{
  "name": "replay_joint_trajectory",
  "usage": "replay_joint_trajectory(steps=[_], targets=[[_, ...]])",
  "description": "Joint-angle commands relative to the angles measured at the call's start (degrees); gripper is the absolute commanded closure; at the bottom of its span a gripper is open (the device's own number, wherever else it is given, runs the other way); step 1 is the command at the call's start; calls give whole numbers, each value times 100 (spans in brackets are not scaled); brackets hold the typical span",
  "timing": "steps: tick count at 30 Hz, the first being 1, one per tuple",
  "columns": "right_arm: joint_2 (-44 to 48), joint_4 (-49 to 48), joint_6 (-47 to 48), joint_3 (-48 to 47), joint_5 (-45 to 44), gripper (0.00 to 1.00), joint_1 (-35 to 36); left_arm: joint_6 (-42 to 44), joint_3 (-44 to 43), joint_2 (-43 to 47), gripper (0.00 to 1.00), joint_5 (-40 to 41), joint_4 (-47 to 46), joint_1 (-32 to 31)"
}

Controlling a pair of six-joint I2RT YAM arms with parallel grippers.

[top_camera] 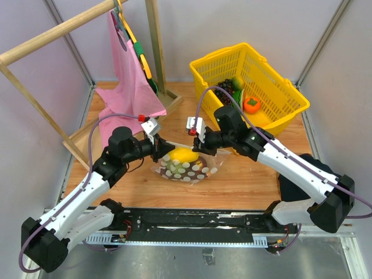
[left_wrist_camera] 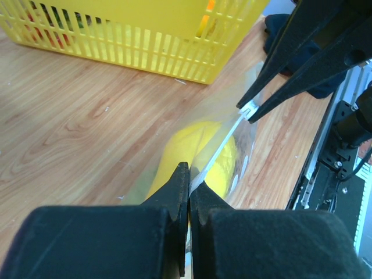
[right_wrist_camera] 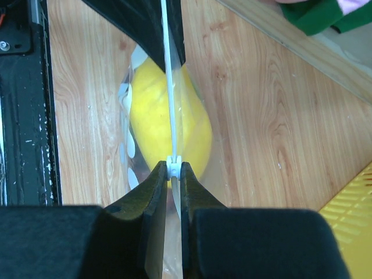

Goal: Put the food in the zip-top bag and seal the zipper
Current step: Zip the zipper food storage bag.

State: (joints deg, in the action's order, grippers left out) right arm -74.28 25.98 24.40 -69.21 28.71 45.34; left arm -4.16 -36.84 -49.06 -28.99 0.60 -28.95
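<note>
The clear dotted zip-top bag (top_camera: 200, 172) hangs above the wooden table between my grippers. Inside it are a yellow lemon piece (top_camera: 183, 154), a green ball (top_camera: 173, 166) and something dark maroon (top_camera: 195, 164). No brown-orange slice shows. My left gripper (top_camera: 158, 150) is shut on the left end of the whitish zipper (left_wrist_camera: 224, 142), its fingertips (left_wrist_camera: 181, 177) over the lemon (left_wrist_camera: 174, 157). My right gripper (top_camera: 200, 145) is shut on the white slider tab (right_wrist_camera: 173, 167) partway along the zipper. The zipper (right_wrist_camera: 168, 87) runs taut between both grippers, above the lemon (right_wrist_camera: 151, 122).
A yellow plastic basket (top_camera: 288, 99) stands at the back right, holding an orange fruit (top_camera: 251, 104) and dark grapes (top_camera: 224, 87); it also shows in the left wrist view (left_wrist_camera: 145, 46). A wooden rack with a pink cloth (top_camera: 131, 75) stands at the back left.
</note>
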Motion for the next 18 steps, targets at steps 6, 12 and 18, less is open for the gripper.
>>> replay_joint_trajectory(steps=[6, 12, 18], targets=[[329, 559, -123, 361, -701, 99, -159, -19, -37, 226, 100, 782, -119, 170], [465, 674, -135, 472, -984, 99, -220, -23, -25, 299, 100, 1157, -48, 212], [619, 760, -135, 584, -1308, 99, -278, -14, -25, 361, 100, 1486, 30, 254]])
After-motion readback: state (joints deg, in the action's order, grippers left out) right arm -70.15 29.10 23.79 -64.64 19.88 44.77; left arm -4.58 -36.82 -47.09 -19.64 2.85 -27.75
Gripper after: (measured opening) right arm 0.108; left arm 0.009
